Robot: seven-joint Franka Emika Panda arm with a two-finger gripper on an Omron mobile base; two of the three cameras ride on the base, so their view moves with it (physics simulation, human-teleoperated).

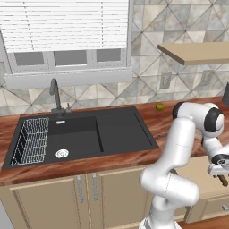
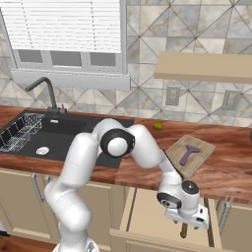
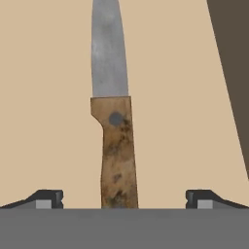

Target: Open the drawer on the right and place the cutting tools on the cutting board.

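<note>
knife [image 3: 114, 121] blade tip cut off at top edge, handle butt hidden, drawer [image 2: 147, 211] front cropped below

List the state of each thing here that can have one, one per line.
drawer: pulled open
knife: lying flat in the drawer, between the open fingers, not gripped
claw: open, low over the knife
cutting board: on the counter, purple tool lying on it
cabinet doors: shut
blinds: down

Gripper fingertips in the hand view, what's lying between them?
A knife on the drawer floor: its brown wooden handle runs between the two fingertips, which stand wide apart and clear of it.
</note>
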